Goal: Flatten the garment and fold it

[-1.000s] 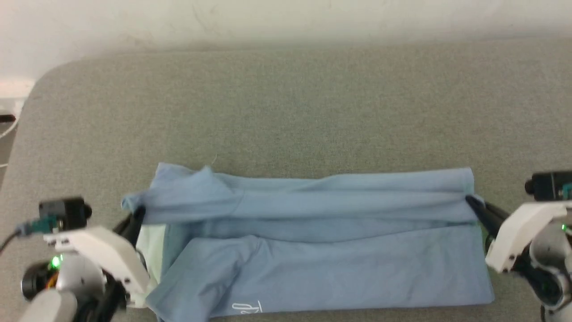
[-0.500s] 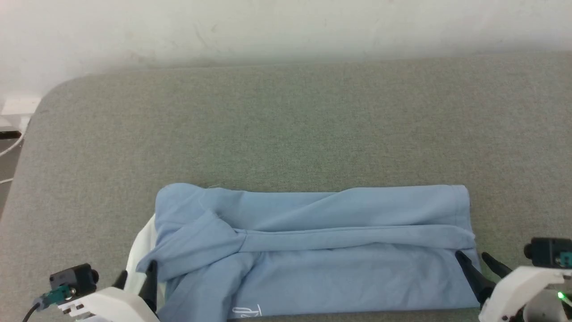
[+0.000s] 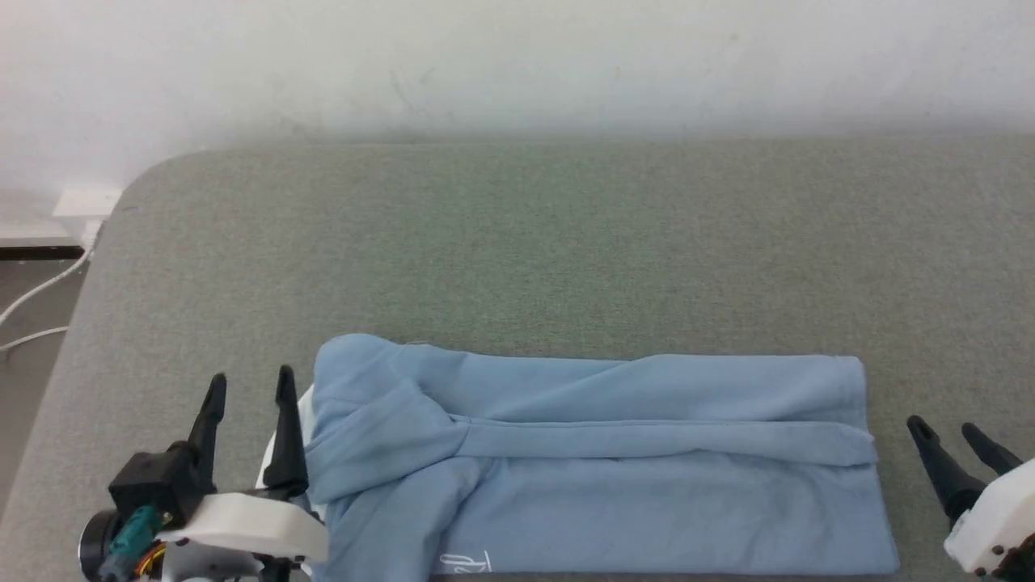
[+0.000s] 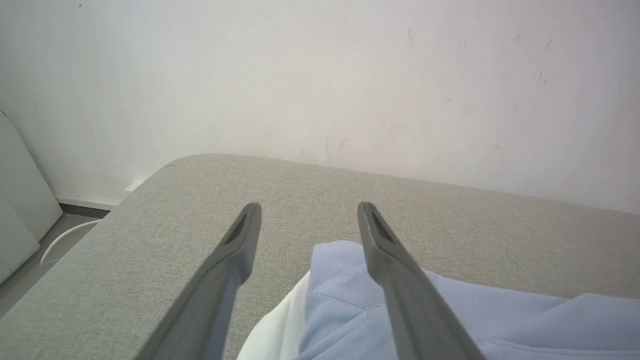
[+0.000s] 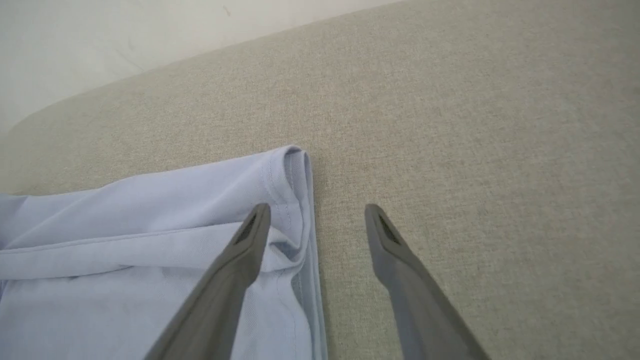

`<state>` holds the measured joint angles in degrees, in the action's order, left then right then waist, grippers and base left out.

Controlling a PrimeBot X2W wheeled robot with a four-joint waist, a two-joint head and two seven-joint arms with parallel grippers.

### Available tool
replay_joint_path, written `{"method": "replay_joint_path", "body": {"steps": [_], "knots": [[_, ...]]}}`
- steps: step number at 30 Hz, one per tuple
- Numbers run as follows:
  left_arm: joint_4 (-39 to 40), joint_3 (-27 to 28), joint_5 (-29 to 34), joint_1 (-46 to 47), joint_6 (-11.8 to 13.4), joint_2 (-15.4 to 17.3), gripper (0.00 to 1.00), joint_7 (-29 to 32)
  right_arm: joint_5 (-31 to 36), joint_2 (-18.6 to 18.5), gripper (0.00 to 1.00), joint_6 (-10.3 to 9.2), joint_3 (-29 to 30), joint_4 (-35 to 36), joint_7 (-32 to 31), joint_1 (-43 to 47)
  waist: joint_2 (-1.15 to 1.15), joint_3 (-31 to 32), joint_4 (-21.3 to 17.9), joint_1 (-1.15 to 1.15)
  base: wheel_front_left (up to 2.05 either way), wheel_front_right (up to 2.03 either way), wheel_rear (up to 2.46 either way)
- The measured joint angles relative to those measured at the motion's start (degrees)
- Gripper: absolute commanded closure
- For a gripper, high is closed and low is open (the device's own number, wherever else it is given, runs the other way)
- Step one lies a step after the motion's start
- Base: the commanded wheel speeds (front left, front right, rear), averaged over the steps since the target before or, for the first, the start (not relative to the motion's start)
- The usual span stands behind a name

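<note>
left tool [image 3: 251, 376] and right tool [image 3: 941, 425]: fingers apart, holding nothing. recommended procedure: clear both tools outward, press flat the loose ridge along the fold, then regrip both ends level. the garment [image 3: 606, 485] lies folded lengthwise between the tools on the bench [image 3: 517, 242], white collar end just beside the left tool.

Soft, even light fills every view, without glare or hard shadows. The head view is slightly hazy and grainy, and the white wall [image 3: 517, 65] looks washed out. Faint shading sits under the folds of the garment [image 3: 614, 485]. In both wrist views the dark fingers [image 4: 410, 300] blur toward the bottom edge, while the surface [image 5: 475, 125] shows its weave sharply.
</note>
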<state>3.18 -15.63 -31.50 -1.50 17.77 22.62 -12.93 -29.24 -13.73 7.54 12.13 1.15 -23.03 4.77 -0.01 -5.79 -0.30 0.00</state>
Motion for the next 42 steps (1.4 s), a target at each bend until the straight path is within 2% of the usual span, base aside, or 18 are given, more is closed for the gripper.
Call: {"method": "replay_joint_path", "body": {"steps": [6, 18, 19, 20, 22, 26, 34, 38, 42], "knots": [[0.6, -1.8, 6.4, 1.5, -2.2, -1.0, 0.00, -1.7, -2.7, -3.2, 0.00, 0.00, -2.8, -6.8, -7.8, -3.7, 0.00, 0.4, 1.9, 0.00, 0.00, 0.00, 0.00], [2.8, -1.6, 13.3, 1.6, -5.7, -5.0, 0.00, -1.8, -5.2, -4.5, 0.00, -0.01, -9.3, -19.0, -18.7, -11.2, 0.01, -1.5, 5.1, 0.00, 0.00, 0.00, 0.00], [2.7, -1.5, 13.8, 1.6, -6.0, -5.1, 0.00, -1.8, -5.5, -4.9, 0.10, -0.02, -9.7, -19.3, -20.0, -11.6, 0.01, -1.7, 5.2, 0.00, 0.00, 0.00, 0.00], [2.6, -1.5, 14.2, 1.6, -6.2, -5.2, 0.00, -1.8, -5.8, -5.2, 0.60, -0.02, -10.0, -19.5, -21.0, -12.0, 0.01, -1.8, 5.3, 0.00, 0.00, 0.00, 0.00], [2.3, -1.2, 14.7, 1.6, -6.6, -5.4, 0.00, -1.8, -6.2, -5.5, 1.00, -0.02, -10.7, -19.6, -21.9, -12.4, 0.01, -1.8, 5.4, 0.00, 0.00, 0.00, 0.00], [1.8, 0.0, 15.4, 1.6, -6.6, -5.8, 0.00, -1.8, -7.1, -4.9, 1.00, -0.02, -12.4, -19.6, -22.2, -12.7, 0.01, -1.3, 5.0, 0.00, 0.00, 0.00, 0.00], [1.5, 1.6, 16.0, -0.1, -6.6, -6.0, 0.00, -1.8, -8.8, -6.5, 1.00, -0.01, -16.2, -16.1, -18.9, -12.8, 0.01, 0.8, 4.2, 0.00, 0.00, 0.00, 0.00], [1.4, 1.9, 16.0, -0.9, -6.6, -6.0, 0.00, -1.8, -9.0, -9.4, 1.00, 0.01, -13.8, -14.2, -18.7, -12.3, 0.01, 1.6, 3.6, 0.00, 0.00, 0.00, 0.00], [1.4, 1.9, 16.0, -1.7, -6.6, -6.0, 0.00, -1.8, -8.6, -11.6, 1.00, 0.01, -8.0, -13.9, -18.9, -10.3, 0.01, 1.9, 2.7, 0.00, 0.00, 0.00, 0.00]]}}
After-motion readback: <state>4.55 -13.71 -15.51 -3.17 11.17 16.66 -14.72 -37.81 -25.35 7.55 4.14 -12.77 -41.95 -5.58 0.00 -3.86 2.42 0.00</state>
